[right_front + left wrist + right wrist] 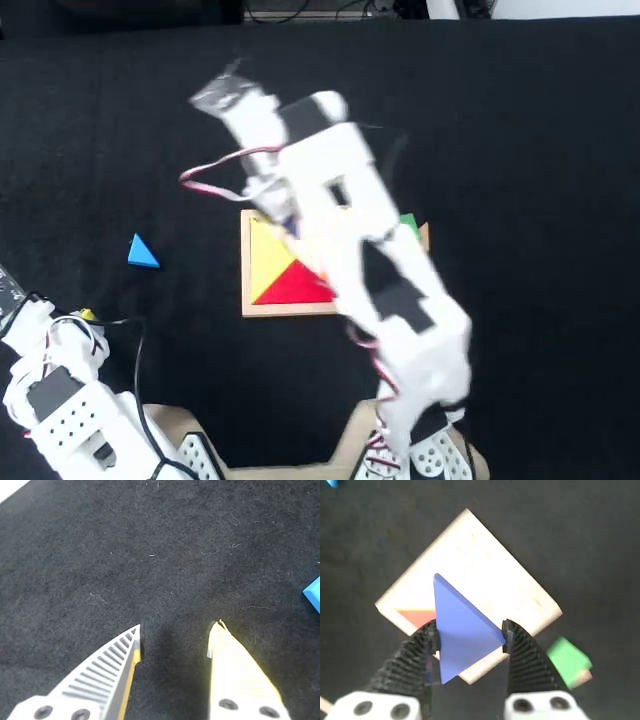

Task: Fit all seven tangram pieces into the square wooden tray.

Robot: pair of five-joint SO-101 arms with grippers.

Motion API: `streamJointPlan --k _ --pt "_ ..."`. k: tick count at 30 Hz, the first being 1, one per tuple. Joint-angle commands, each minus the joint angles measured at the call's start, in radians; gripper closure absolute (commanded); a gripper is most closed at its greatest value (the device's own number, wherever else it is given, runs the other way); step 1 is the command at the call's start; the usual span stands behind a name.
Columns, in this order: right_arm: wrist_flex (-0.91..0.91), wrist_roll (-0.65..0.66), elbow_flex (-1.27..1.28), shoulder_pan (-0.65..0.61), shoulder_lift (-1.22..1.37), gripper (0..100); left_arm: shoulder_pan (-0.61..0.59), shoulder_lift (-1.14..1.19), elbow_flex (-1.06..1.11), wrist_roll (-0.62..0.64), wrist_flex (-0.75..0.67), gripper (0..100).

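Observation:
The square wooden tray (pixel 290 308) lies mid-table and holds a yellow triangle (pixel 265 255) and a red triangle (pixel 296 285). My right arm (pixel 340 200) stretches over the tray and hides much of it. In the right wrist view my right gripper (pixel 470 630) is shut on a blue-violet triangle (pixel 460 630), held flat above the tray (pixel 485 570); a corner of the red triangle (pixel 417 616) shows beneath. A green piece (pixel 567 659) lies just outside the tray, also seen in the high view (pixel 408 224). My left gripper (pixel 175 635) stands open over bare cloth.
A small blue triangle (pixel 143 252) lies on the black cloth left of the tray, and its edge (pixel 314 594) shows beside my left gripper. The left arm (pixel 60 400) sits at the near left corner. Black cloth covers the table.

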Motion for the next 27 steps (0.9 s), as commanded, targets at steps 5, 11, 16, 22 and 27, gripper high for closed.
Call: streamJointPlan --k 5,11,16,22,27 --pt "-0.222 0.155 0.453 0.184 -0.288 95.6 0.041 -0.011 -0.005 -0.008 -0.014 78" --pt "-0.466 0.133 0.625 0.193 -0.239 95.6 0.044 -0.011 -0.005 -0.008 -0.012 78" --pt "-0.542 0.086 0.634 0.187 -0.163 95.6 0.048 -0.011 -0.005 -0.008 -0.012 78" --pt "-0.595 0.084 0.628 0.170 -0.094 95.6 0.051 -0.011 -0.005 -0.008 -0.012 78" --pt "-0.597 0.081 0.636 0.135 -0.090 95.6 0.051 -0.011 -0.005 -0.008 -0.012 78"
